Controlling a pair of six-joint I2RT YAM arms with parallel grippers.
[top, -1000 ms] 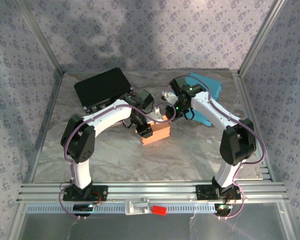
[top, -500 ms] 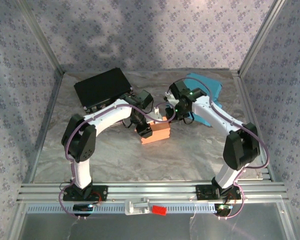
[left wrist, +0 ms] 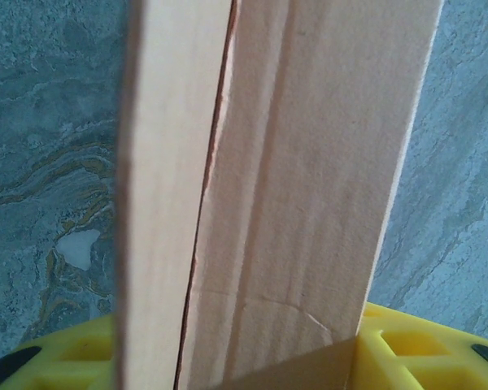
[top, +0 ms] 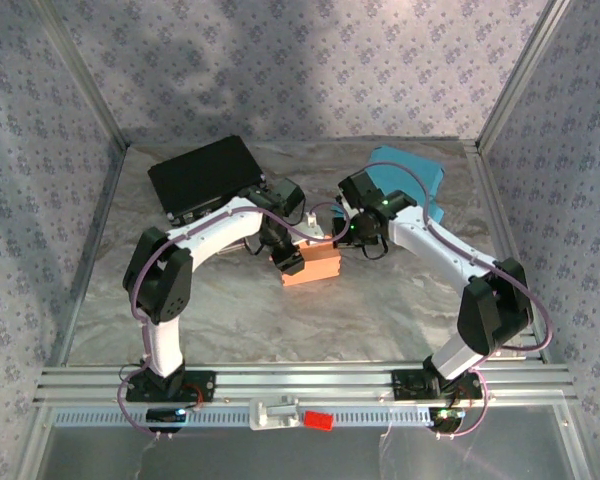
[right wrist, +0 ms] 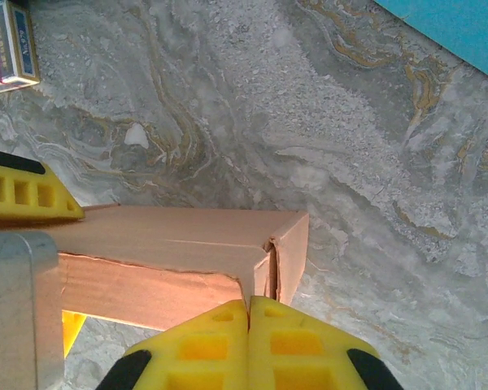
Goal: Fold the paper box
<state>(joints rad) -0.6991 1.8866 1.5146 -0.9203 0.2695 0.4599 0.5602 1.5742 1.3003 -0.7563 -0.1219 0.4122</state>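
Plainly, the paper box [top: 315, 268] sat near the middle of the counter [top: 240, 320], a shade toward 12 o'clock, with a black case [top: 202, 175] off at 11 o'clock and a teal sheet [top: 425, 180] at 1 o'clock. My left end effector [top: 288, 258] had the box by its 9 o'clock end. On the left wrist camera the jaws stood about half apart, with cardboard filling the gap between the yellow fingers [left wrist: 415, 353], so I read that as a grip across the box's width. My right end effector [top: 346, 238] was at the box's 2 o'clock corner, closed tight, its pads [right wrist: 203, 349] pressed together with nothing visible between them. Its tip lay right by the end flap, though I could not tell whether it touched. I judged the box light and thin-walled, stiff along its creases but soft across the open panels. One seam gaped and a faint wrinkle showed near the left fingers, so a hard squeeze would likely have dented it. The safest holds looked to be at the folded edges and corners, where the layers doubled. Flaps were best pushed close to the crease, not mid-panel. On that smooth counter I expected the box to slide unless one side anchored it.
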